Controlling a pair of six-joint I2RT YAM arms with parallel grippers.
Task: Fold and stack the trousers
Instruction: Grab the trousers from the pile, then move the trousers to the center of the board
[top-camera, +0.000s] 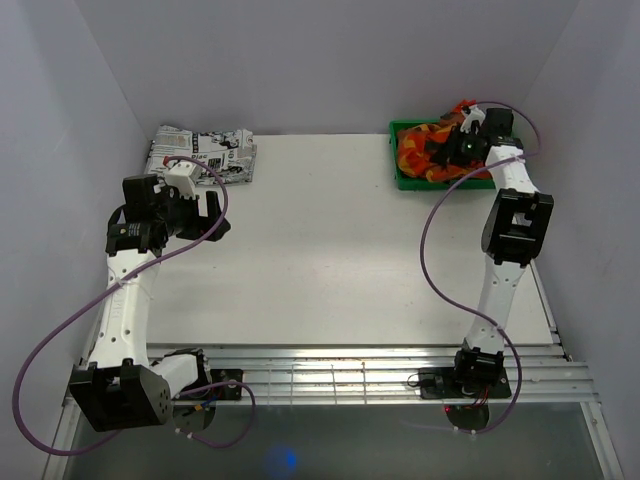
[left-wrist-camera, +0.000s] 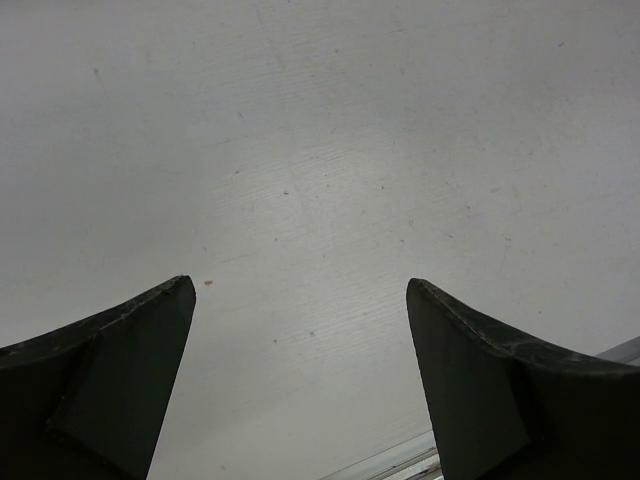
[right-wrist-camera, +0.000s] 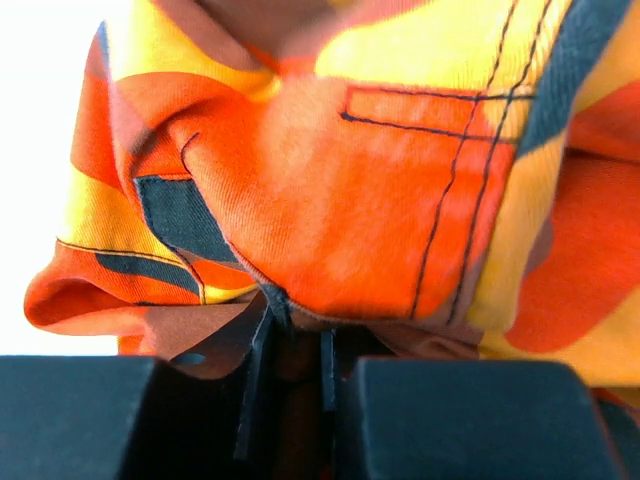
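trousers (right-wrist-camera: 330, 200) pinched by closed right gripper (right-wrist-camera: 295, 345)

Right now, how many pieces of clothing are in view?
2. The camouflage trousers are bunched in the green bin at the far right, pinched by the right gripper; a newspaper-print garment lies at the far-left corner of the table. More may hide in the bin.

A robotics lab cell: white walls (top-camera: 330, 60) enclose a white table (top-camera: 330, 260) edged with aluminium rails (top-camera: 340, 375).
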